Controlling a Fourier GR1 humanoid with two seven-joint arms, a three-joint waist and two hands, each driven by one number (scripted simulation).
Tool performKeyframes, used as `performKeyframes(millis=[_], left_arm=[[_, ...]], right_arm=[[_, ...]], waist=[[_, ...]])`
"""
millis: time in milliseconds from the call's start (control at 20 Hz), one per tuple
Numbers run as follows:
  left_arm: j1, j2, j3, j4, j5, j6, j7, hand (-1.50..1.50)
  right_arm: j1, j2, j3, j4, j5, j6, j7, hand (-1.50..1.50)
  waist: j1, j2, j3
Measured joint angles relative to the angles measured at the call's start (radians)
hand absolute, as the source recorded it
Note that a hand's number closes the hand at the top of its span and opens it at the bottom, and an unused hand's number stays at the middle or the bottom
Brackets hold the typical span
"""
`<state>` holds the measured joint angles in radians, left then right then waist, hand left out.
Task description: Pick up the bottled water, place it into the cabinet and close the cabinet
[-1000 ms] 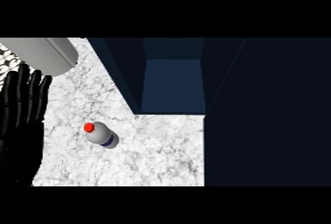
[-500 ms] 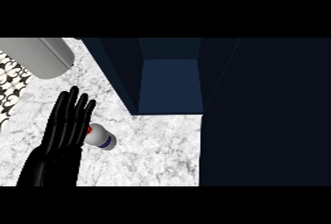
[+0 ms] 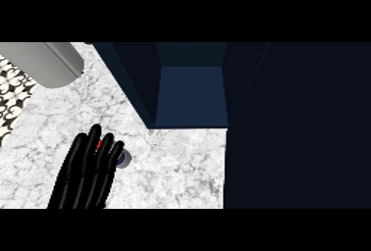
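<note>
Black left hand (image 3: 85,171) flat, fingers straight, covering bottled water (image 3: 120,157) on marble counter (image 3: 174,166); cabinet (image 3: 192,93) open

Lighting uneven. The marble worktop (image 3: 174,166) is brightly and evenly lit, without glare. The cabinet (image 3: 192,95) interior reads dim blue; its surrounding panels fall almost black. The black hand (image 3: 85,171) shows only faint highlights along its fingers. No cast shadows discernible.

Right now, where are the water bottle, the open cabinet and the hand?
Water bottle (image 3: 123,157), head view: its side, showing past the fingers.
Cabinet (image 3: 192,93), head view: the blue floor of its open compartment.
Left hand (image 3: 85,171), head view: back of the straight fingers, lying over the bottle.
</note>
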<state>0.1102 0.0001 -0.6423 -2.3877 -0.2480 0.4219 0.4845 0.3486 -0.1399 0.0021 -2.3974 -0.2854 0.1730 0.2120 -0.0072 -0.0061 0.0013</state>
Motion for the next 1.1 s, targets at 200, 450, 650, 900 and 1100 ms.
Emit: performKeyframes(millis=[200, 450, 650, 900, 1100], left_arm=[[0.022, 0.004, -0.061, -0.003, -0.015, 0.030, 0.025, -1.50], [0.045, 0.015, -0.131, 0.000, -0.040, 0.072, 0.042, -1.50], [0.057, 0.035, -0.158, -0.001, -0.052, 0.097, 0.058, -1.50], [0.068, 0.048, -0.177, 0.000, -0.066, 0.137, 0.070, -1.50], [0.063, 0.058, -0.155, 0.003, -0.077, 0.166, 0.079, -1.50]], right_arm=[[0.010, -0.005, -0.013, -0.011, -0.006, 0.006, 0.020, -1.50], [0.021, -0.014, -0.049, -0.012, -0.018, 0.024, 0.027, -1.50], [0.032, -0.009, -0.058, -0.012, -0.026, 0.035, 0.021, -1.50], [0.045, -0.012, -0.080, -0.012, -0.038, 0.050, 0.020, -1.50], [0.048, -0.004, -0.078, -0.010, -0.045, 0.050, 0.018, -1.50]], waist=[[0.002, 0.000, -0.001], [0.004, -0.002, 0.000], [0.004, -0.005, 0.000], [0.004, -0.006, 0.000], [0.004, -0.006, 0.000]])
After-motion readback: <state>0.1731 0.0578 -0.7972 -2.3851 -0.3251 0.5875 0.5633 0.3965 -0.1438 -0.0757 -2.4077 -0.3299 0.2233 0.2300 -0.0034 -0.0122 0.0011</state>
